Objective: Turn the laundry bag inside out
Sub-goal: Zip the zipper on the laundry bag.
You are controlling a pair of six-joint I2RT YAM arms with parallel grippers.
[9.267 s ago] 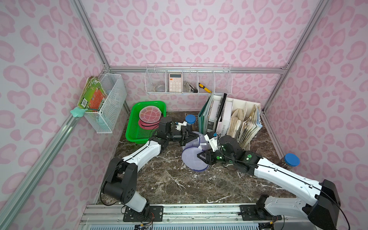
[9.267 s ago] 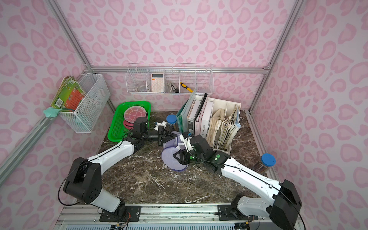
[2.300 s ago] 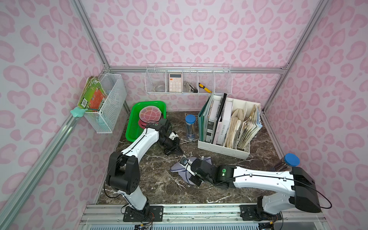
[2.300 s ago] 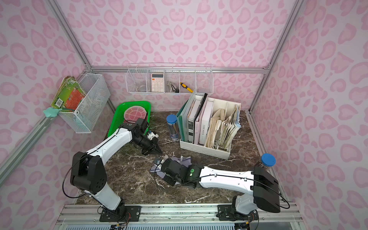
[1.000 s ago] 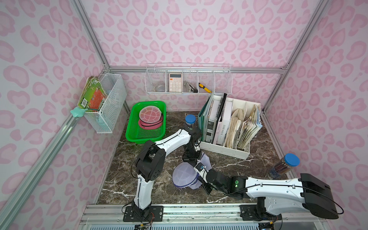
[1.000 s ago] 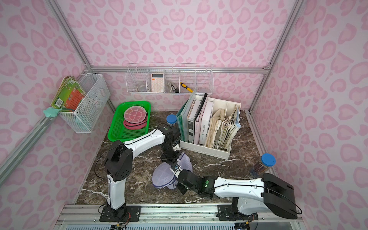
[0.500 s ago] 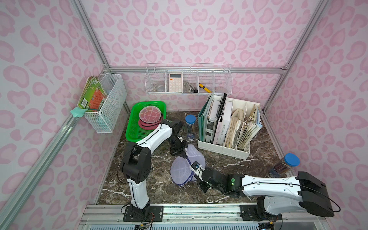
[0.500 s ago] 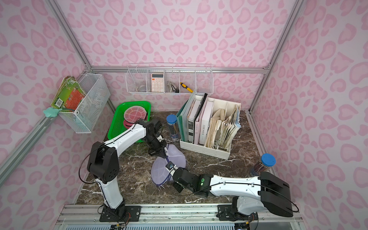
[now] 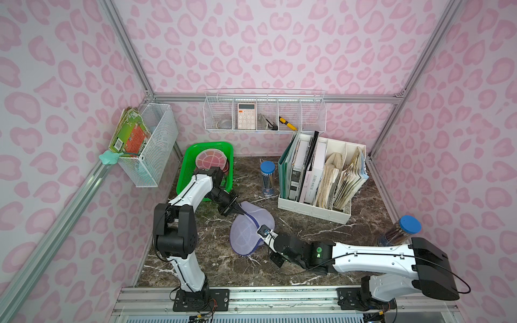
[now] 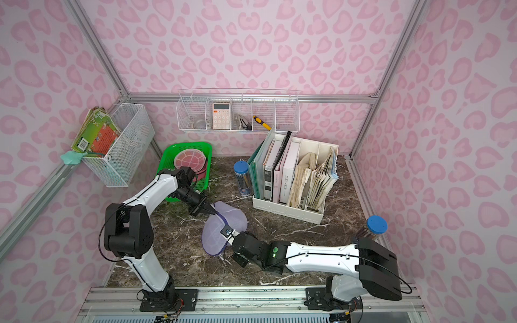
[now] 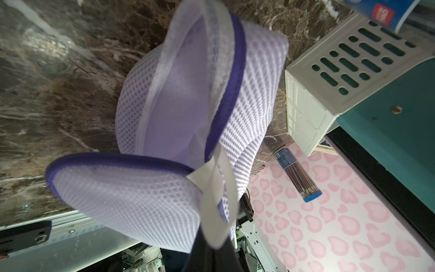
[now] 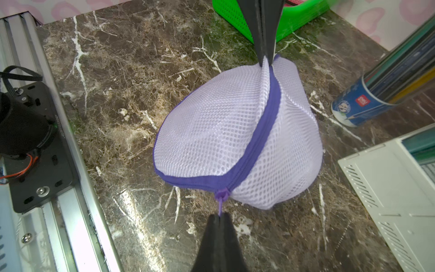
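A lavender mesh laundry bag sits near the centre of the marble tabletop, strung between two robot arms. Its purple zip line, the long axis, runs from about 10 o'clock to 4 o'clock in both top views. One rounded lobe bulges toward 1 o'clock and the other toward 7 o'clock. Whether its belly rests on the marble or hangs just clear cannot be told.

At the 10 o'clock end, the left gripper is pinched tight on the bag's fabric where the zip ends, beside a white tab. At the 4 o'clock end, the right gripper has its jaws together on the purple zipper pull.

The left wrist view shows the mouth gaping, the purple zip edges apart and a smooth lavender lining inside.

A white file organizer packed with binders and papers stands at 2 o'clock of the bag. Its front corner is near the bag but apart from it. A blue-capped tube of pencils stands upright at 12 o'clock, just beside the organizer.

A green basket holding pink plates lies at 10 o'clock, behind the left arm. A second blue-capped tube leans at the tabletop's 3 o'clock edge, well apart from the bag.
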